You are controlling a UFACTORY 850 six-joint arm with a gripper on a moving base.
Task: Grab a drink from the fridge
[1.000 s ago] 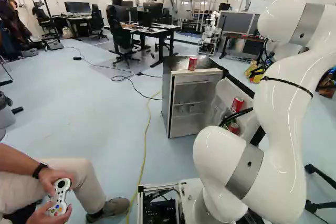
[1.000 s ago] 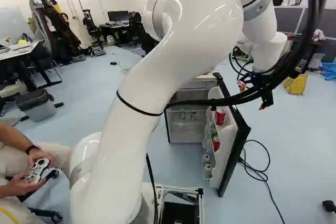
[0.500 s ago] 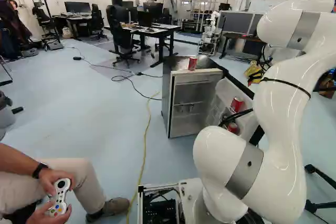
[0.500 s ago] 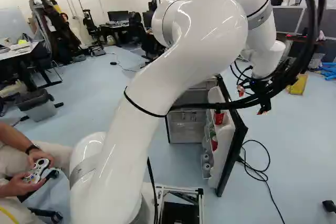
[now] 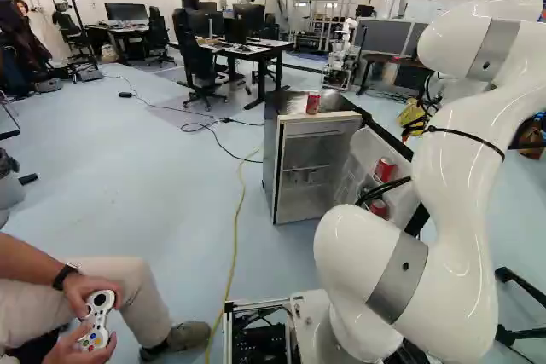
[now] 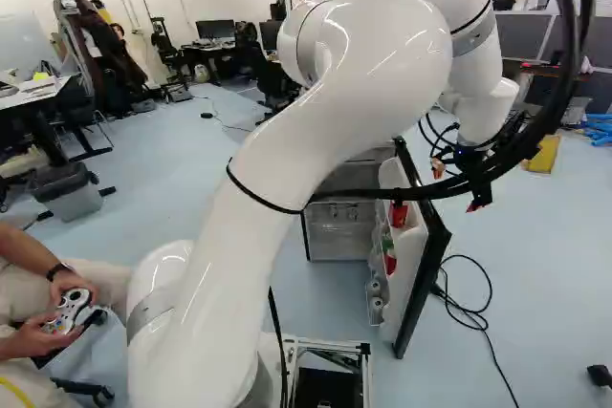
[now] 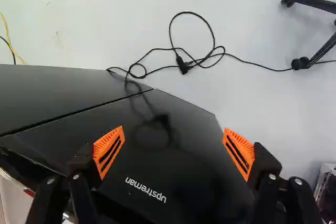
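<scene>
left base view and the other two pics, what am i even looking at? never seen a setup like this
The big white shape is a robot arm on a moving base. The left and right base views come from cameras behind it, one each side. The wrist view looks along its two black fingers with orange pads. They stand open, holding nothing, with the black outside of the fridge door beyond them. Ahead is a small fridge, opened: one red can stands on top, and two door cans, also red, sit in its shelves. A seated person beside the base holds a game controller.
</scene>
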